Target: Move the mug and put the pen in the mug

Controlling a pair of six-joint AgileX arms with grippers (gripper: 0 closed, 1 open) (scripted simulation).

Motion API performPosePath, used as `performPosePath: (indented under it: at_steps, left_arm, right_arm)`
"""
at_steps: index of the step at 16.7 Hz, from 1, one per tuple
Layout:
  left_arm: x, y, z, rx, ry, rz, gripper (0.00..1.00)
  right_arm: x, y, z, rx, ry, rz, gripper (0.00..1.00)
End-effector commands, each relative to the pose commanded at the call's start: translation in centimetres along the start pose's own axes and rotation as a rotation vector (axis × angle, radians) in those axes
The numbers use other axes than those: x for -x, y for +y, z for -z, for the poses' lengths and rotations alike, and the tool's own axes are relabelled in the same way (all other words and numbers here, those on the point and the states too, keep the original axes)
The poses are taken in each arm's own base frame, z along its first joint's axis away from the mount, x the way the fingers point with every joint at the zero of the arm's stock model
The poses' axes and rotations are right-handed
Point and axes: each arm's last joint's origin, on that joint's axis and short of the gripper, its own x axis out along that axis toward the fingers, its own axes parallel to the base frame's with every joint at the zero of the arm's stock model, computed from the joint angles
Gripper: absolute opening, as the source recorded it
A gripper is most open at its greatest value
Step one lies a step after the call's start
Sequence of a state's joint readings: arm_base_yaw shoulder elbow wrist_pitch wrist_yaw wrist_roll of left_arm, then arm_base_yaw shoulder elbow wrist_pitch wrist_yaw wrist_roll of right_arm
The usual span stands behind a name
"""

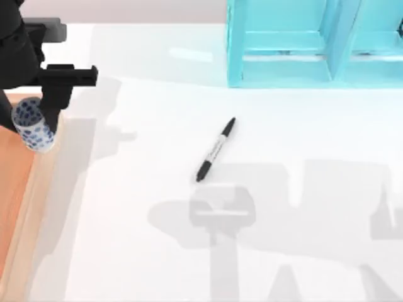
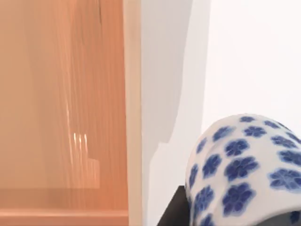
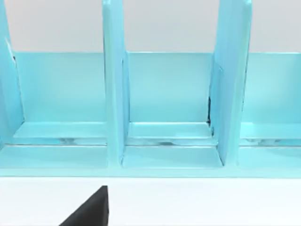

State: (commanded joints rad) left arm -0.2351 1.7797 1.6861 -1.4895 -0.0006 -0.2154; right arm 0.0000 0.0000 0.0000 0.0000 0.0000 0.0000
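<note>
White counter (image 1: 283,207), crossed by grey shadows. Turquoise rack (image 1: 296,50) along far edge, right of centre; upright dividers (image 3: 113,94) split it into open bays. Orange wooden tray (image 1: 12,189) at left edge, pale rim (image 2: 132,108).

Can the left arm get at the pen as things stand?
Probably not yet. The left gripper is at the table's left edge with the mug between its fingers, so it is occupied. The pen itself lies flat mid-table with open white surface around it.
</note>
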Motion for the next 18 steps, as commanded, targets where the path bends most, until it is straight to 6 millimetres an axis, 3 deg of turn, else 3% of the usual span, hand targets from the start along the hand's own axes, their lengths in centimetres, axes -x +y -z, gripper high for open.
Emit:
performPosePath:
  at_steps: [3, 10, 15, 18]
  left_arm:
    - [-1.1, -1.1, -0.9, 0.004, -0.002, 0.000, 0.00]
    - [-8.3, -8.0, -4.5, -0.003, -0.007, 0.000, 0.00]
    - [-8.7, -8.1, -4.5, -0.002, -0.004, 0.000, 0.00]
    - [-10.4, -8.1, -4.6, -0.002, -0.005, 0.000, 0.00]
  right_arm:
    - [0.0, 0.0, 0.0, 0.000, 0.000, 0.000, 1.00]
    - [0.0, 0.0, 0.0, 0.000, 0.000, 0.000, 1.00]
    - [0.0, 0.0, 0.0, 0.000, 0.000, 0.000, 1.00]
    - [0.0, 0.0, 0.0, 0.000, 0.000, 0.000, 1.00]
